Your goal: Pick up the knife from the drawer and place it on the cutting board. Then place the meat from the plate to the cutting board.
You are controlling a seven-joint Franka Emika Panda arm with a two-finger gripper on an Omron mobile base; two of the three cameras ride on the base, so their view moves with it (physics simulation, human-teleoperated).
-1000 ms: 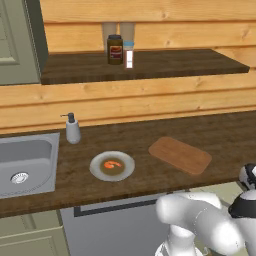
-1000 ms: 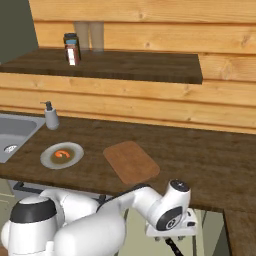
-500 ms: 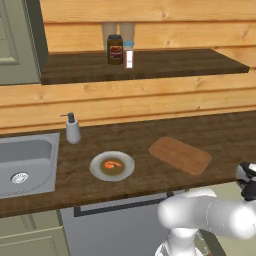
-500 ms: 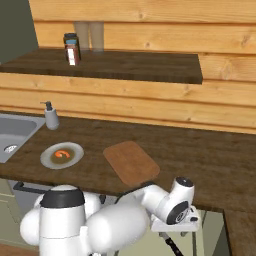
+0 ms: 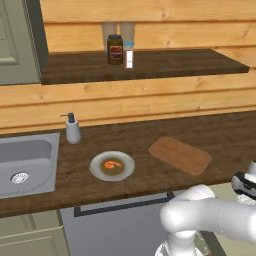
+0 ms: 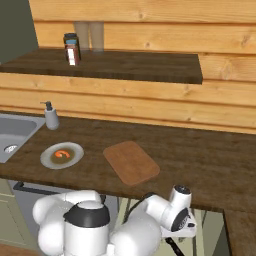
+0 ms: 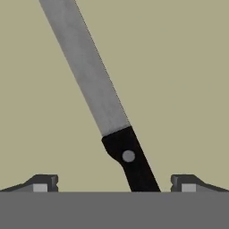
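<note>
Knife (image 7: 105, 105) flat on bare beige drawer floor, tool (image 7: 114, 183) spread wide, handle between tips untouched

Arm reaching low — gripper (image 7: 114, 183) jaws wide apart.

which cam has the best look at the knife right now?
Hand view. The knife runs up the frame, grey blade above, dark handle at the bottom between the open fingers, lying on a plain beige floor. The two base views look over the counter and the cutting board, with only a bit of the knife's handle showing in the right one.
</note>
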